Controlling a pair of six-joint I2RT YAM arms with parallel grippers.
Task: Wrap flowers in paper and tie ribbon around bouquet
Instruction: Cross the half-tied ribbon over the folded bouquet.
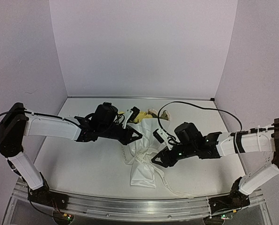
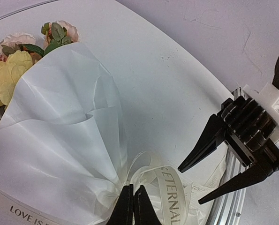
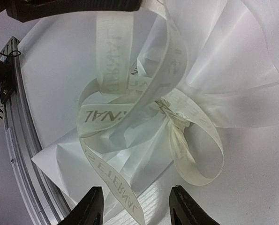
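Observation:
The bouquet lies mid-table, a white paper [image 1: 141,171] cone with yellow and cream flowers [image 1: 146,115] at its far end. The left wrist view shows the flowers [image 2: 10,70] poking out of the paper [image 2: 59,140]. The lettered cream ribbon [image 2: 169,197] is knotted round the gathered neck [image 3: 169,115]. My left gripper [image 2: 132,199] is shut at that knot, and a ribbon [image 3: 106,112] loop rises to it. My right gripper [image 3: 138,211] is open just short of the knot, with a ribbon tail lying loose between its fingers. From above, the left gripper [image 1: 138,136] and right gripper [image 1: 154,160] flank the neck.
An aluminium rail [image 1: 130,206] runs along the table's near edge, close to the right gripper [image 2: 189,186]. A black cable [image 1: 195,107] loops over the table at back right. White walls close the back and sides. A ribbon tail [image 1: 174,190] trails toward the rail.

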